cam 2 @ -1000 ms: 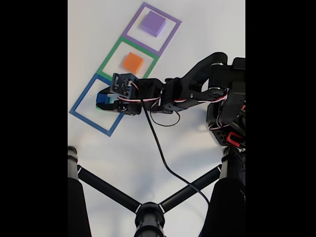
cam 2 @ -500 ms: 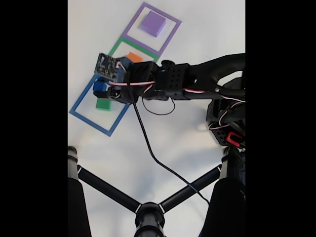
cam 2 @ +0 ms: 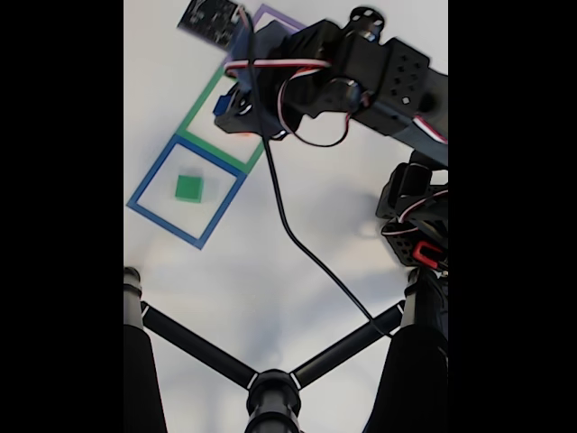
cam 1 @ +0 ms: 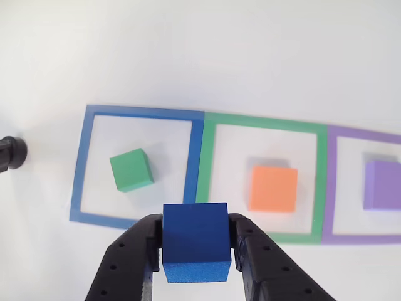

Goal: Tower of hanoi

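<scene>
green cube [cam 1: 131,169] in blue square [cam 1: 78,163], desk [cam 1: 188,56] | pincer [cam 1: 195,254] clamped on blue cube [cam 1: 195,241], lifted near the blue/green border | orange cube [cam 1: 273,189] in green square [cam 1: 321,182] | blue cube likely light, rigid; flat side faces suit the grip

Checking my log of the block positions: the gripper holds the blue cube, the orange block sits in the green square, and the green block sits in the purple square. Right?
Not quite. The green block sits in the blue square, not the purple one, as the other view shows. The gripper does hold the blue cube, and the orange block sits in the green square.
</scene>
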Tool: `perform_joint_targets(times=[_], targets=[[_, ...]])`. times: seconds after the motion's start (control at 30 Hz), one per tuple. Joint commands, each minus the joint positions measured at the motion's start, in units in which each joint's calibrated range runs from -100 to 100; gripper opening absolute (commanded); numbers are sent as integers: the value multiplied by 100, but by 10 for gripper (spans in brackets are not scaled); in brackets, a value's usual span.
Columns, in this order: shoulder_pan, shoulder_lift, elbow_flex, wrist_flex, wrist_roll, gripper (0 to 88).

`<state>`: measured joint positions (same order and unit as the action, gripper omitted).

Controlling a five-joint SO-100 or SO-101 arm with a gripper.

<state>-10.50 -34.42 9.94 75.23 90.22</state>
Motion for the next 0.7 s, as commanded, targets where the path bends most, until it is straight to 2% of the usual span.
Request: perform_joint_targets(times=[0.0, 0.1, 0.47, 0.67], targets=[[321, -227, -1325, 1037, -419, 12], [680, -227, -1580, 1304, -382, 11], [2334, -332, -1153, 1385, 978, 12], [3280, -836, 547, 381, 978, 15]])
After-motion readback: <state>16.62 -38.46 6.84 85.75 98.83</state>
